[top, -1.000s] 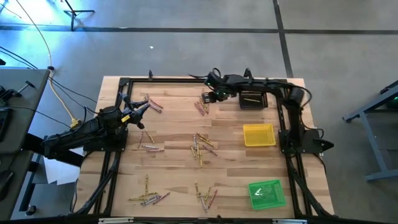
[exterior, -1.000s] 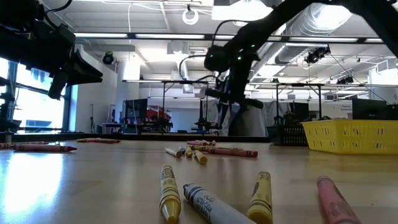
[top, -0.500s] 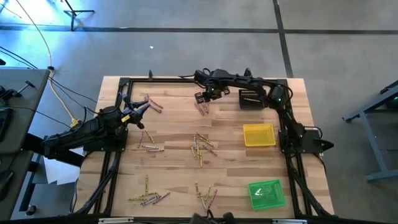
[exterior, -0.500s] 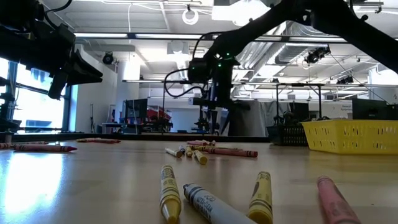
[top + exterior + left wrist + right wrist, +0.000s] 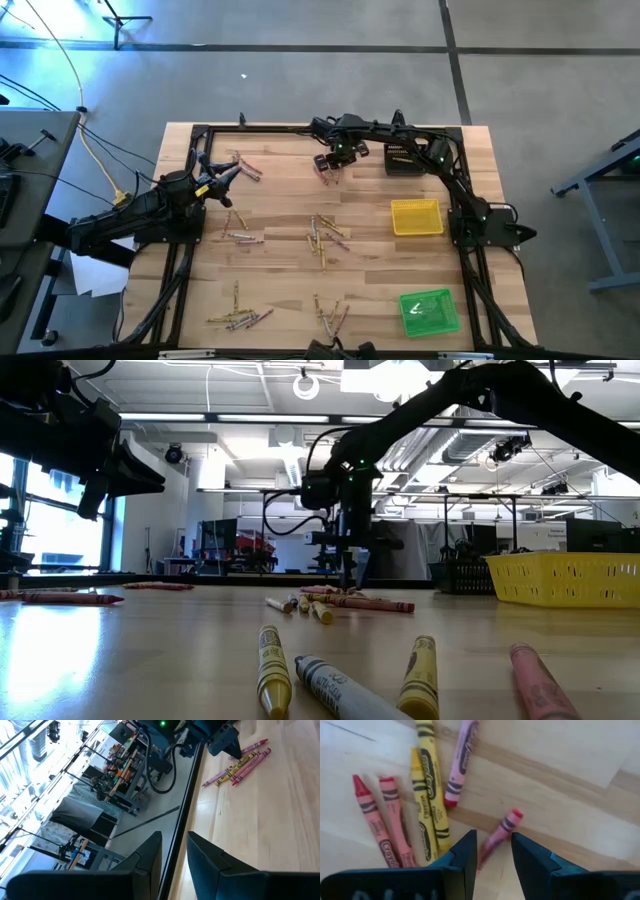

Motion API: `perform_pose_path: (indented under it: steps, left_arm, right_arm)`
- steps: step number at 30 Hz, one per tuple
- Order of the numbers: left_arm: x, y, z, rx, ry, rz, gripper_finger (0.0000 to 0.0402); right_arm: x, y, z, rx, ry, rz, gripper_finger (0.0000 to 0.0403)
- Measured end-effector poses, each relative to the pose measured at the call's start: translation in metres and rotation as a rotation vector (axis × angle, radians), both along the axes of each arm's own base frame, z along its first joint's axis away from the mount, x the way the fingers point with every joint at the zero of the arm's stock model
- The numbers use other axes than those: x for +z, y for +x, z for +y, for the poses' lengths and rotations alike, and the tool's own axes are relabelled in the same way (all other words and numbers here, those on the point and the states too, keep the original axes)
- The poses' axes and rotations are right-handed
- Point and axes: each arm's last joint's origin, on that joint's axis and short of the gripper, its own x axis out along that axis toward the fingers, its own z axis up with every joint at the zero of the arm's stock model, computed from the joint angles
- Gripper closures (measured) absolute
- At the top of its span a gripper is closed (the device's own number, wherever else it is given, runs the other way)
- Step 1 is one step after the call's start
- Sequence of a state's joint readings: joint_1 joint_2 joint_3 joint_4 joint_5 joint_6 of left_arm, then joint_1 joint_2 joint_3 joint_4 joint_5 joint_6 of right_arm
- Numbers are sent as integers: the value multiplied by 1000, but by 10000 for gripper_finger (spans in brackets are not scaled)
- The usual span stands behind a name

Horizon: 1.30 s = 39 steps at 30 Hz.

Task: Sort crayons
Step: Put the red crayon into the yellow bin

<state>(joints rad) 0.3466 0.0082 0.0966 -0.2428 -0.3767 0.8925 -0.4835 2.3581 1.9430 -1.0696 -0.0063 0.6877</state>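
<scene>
We take the lone pink crayon (image 5: 499, 834) as the next target: in the right wrist view it lies on the bare tabletop (image 5: 560, 785) just centre-bottom of the frame, its long axis slanting up to the right, its lower end running into the gap between the two dark fingers. So the right pincer (image 5: 494, 851) sits almost directly over it, open and holding nothing, with the slot roughly across the stick. The rest of that cluster (image 5: 415, 805), reds, yellows and a pink, fans out toward the upper left, just beside it. In the high view this group (image 5: 327, 172) is upper centre, under the right pincer (image 5: 330, 163); the left pincer (image 5: 226, 176), open too, waits at centre left, farther off.
</scene>
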Motion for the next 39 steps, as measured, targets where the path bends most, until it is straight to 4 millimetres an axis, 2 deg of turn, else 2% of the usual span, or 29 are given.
perform_pose_path:
  steps: [11, 23, 33, 39]
  left_arm:
    - [0, 0, 0, 0, 0, 0, 324]
    - [0, 0, 0, 0, 0, 0, 324]
    - [0, 0, 0, 0, 0, 0, 324]
    - [0, 0, 0, 0, 0, 0, 324]
  right_arm:
    - [0, -8, 4, 17, 31, 89, 300]
    - [0, -8, 8, 94, 115, 62, 393]
    - [1, -9, 7, 184, 218, -15, 393]
    - [17, -12, 10, 248, 233, -49, 396]
